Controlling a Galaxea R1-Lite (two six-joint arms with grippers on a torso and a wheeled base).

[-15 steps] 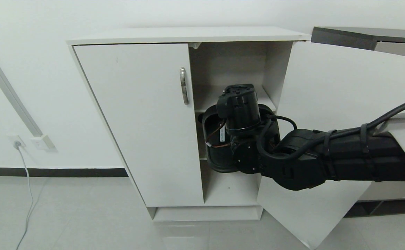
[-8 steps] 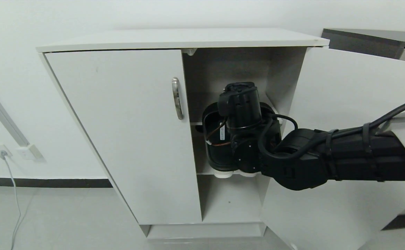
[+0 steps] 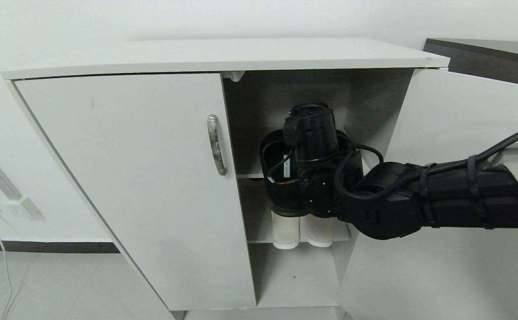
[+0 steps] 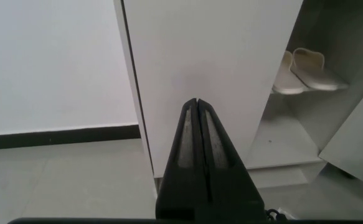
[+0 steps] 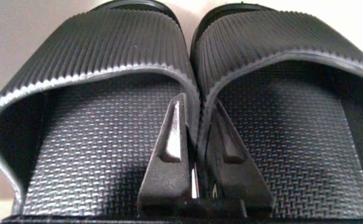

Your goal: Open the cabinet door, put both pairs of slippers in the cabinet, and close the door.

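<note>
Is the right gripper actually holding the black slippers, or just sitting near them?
Touching. In the right wrist view the right gripper is shut on the black slippers, its fingers pinching their adjoining inner edges.

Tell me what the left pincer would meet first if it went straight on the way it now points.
Most likely the closed cabinet door: the left pincer, shut, aims at that white panel. The white slippers inside the open half lie off its line. Depth to the door is unclear.

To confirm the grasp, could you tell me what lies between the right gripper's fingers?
In the right wrist view, the touching inner edges of the two black slippers lie pinched between the right gripper fingers.
</note>
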